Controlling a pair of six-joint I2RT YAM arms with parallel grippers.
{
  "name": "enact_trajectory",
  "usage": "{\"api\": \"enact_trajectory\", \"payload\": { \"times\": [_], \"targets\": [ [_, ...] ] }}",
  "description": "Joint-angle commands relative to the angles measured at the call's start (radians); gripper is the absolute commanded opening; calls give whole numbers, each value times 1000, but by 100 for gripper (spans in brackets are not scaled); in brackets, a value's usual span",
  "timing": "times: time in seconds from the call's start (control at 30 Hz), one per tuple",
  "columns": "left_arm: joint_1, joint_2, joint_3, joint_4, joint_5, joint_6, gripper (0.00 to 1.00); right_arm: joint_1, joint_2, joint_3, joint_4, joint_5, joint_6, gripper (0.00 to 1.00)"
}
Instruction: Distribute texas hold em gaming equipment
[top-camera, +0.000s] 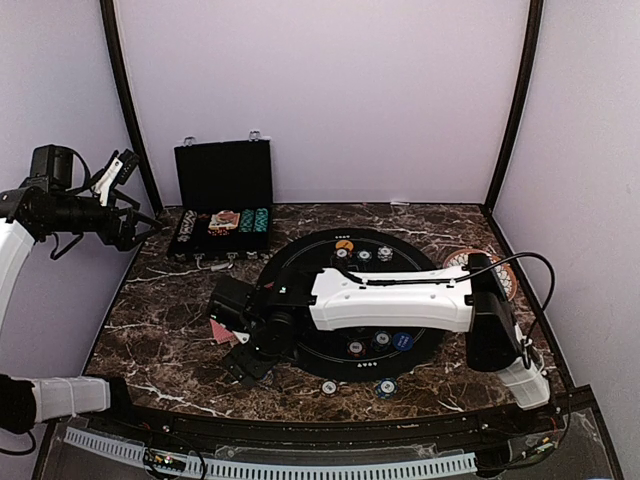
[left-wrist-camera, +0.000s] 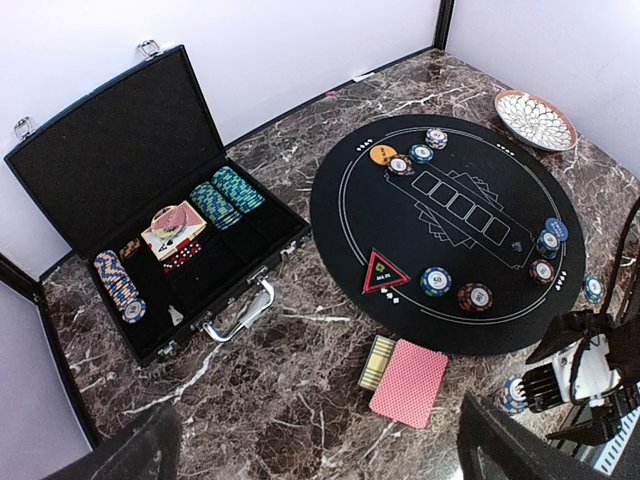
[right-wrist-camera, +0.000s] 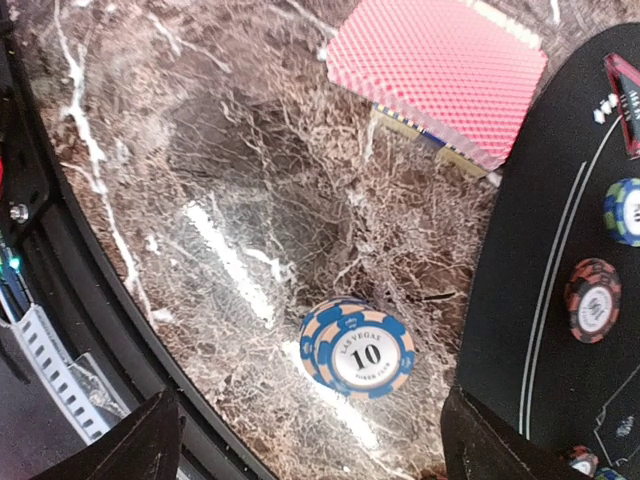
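Note:
A short stack of blue-and-cream poker chips (right-wrist-camera: 360, 350) marked 10 lies on the marble, just off the black round mat (right-wrist-camera: 510, 300). My right gripper (right-wrist-camera: 320, 455) hovers over it, open, with its fingers well clear on both sides. A red-backed deck of cards (right-wrist-camera: 440, 70) rests on a striped box further on. The left wrist view shows the same cards (left-wrist-camera: 408, 382), more chips (left-wrist-camera: 436, 281) on the mat (left-wrist-camera: 350, 210), and orange (left-wrist-camera: 383, 154) and blue (left-wrist-camera: 556, 229) discs. My left gripper (left-wrist-camera: 320, 465) hangs high at the table's left, open and empty.
An open black case (left-wrist-camera: 60, 170) with rows of chips stands at the back left. A patterned white plate (left-wrist-camera: 535, 120) sits right of the mat. Two loose chips (top-camera: 329, 387) lie near the front rail (top-camera: 300, 425). The right arm (top-camera: 390, 300) stretches across the mat.

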Motion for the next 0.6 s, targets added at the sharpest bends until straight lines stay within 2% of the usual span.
{"api": "enact_trajectory", "payload": {
  "times": [0.0,0.57],
  "targets": [
    [6,-20,2,-35,18,12,99,0,34,42,-15,-13,-14,92],
    [6,-9,12,-33,29,12,99,-34,100,61,-11,-62,-48,93]
  ]
}}
